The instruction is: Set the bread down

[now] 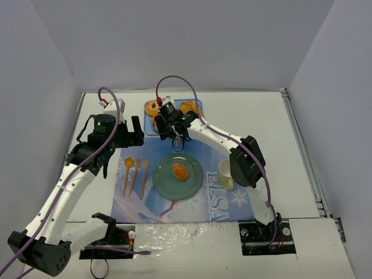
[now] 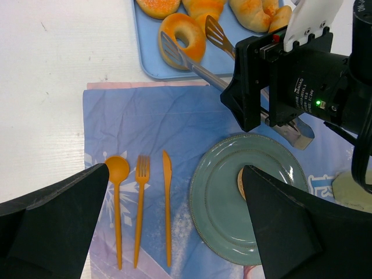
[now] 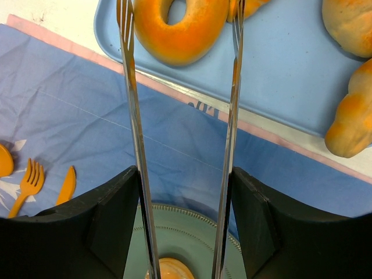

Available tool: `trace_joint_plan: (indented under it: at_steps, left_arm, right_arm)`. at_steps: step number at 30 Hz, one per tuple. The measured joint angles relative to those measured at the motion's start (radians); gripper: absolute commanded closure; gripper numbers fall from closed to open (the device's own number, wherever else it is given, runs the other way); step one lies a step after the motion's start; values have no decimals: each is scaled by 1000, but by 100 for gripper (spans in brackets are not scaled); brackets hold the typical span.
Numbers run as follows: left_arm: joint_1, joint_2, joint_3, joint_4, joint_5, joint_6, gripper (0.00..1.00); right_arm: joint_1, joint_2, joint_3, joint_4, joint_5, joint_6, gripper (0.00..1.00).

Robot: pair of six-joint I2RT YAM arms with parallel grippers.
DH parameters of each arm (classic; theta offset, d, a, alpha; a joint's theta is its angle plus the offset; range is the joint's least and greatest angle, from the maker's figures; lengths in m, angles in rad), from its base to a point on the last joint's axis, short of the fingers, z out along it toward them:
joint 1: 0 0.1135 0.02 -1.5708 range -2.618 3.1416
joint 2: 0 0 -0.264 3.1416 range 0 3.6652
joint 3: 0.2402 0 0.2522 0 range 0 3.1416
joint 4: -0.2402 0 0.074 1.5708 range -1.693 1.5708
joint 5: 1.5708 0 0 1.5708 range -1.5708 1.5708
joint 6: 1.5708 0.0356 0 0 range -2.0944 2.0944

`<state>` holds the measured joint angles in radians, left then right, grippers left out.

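A ring-shaped bread [image 3: 180, 29] lies on the blue tray [image 3: 279, 75] at the back, also seen as the ring bread [image 2: 183, 35] in the left wrist view. My right gripper [image 3: 185, 174] is shut on metal tongs [image 3: 131, 116], whose two tips stand spread on either side of that ring. Whether they press on it I cannot tell. Below, a green plate [image 1: 165, 186] holds a small orange bread [image 1: 179, 171]. My left gripper [image 2: 175, 174] hangs open and empty above the placemat, left of the plate [image 2: 232, 203].
More rolls [image 3: 351, 122] lie on the tray's right side. An orange spoon [image 2: 116, 174], fork [image 2: 141, 192] and knife [image 2: 167, 197] lie on the blue placemat [image 2: 145, 122]. A pale mug [image 1: 225, 174] stands right of the plate.
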<state>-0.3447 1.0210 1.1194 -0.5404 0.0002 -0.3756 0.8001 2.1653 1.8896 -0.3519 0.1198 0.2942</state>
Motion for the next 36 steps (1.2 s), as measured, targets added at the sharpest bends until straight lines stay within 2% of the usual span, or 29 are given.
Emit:
trace_joint_plan:
  at_steps: [28, 32, 36]
  left_arm:
    - [0, 0, 0, 0, 0, 0, 3]
    - [0, 0, 0, 0, 0, 0, 3]
    - [0, 0, 0, 0, 0, 0, 3]
  right_arm:
    - [26, 25, 2, 0, -12, 4, 43]
    - [26, 31, 22, -4, -12, 4, 49]
    - [26, 40, 35, -2, -12, 9, 60]
